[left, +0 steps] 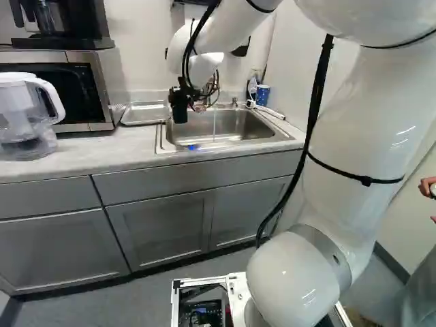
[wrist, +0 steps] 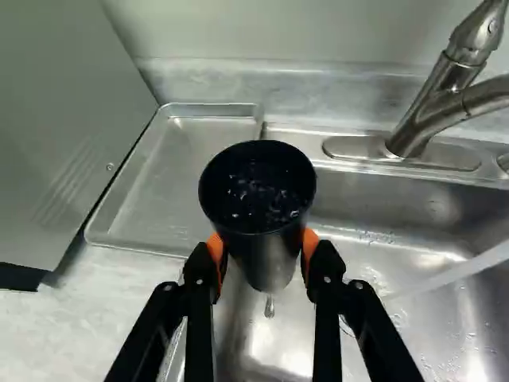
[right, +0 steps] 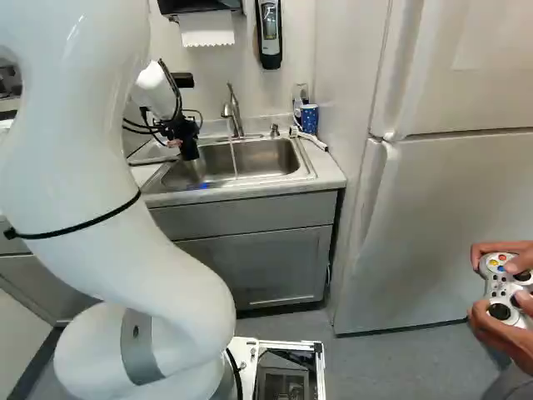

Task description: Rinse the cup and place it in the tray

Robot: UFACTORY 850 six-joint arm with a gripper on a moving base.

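Observation:
My gripper (left: 180, 95) hangs over the near-left part of the sink (left: 272, 129) in the left base view. In the wrist view the gripper (wrist: 264, 248) is shut on a black cup (wrist: 266, 259), an orange pad pressing each side. The cup's open mouth shows water drops inside, and a drop hangs below its base. Beside the cup, a stream of water (wrist: 457, 272) falls from the faucet (wrist: 433, 107) into the sink. The metal tray (wrist: 131, 215) lies on the counter beside the sink, just beyond the cup; no object shows on its visible part.
A microwave (left: 102, 88) borders the tray, with a clear pitcher (left: 20, 116) in front of its left part. A blue patterned cup (right: 309, 118) and a white cord or handle (right: 312, 140) lie by the sink's far right corner. A fridge (right: 441, 225) stands to the right.

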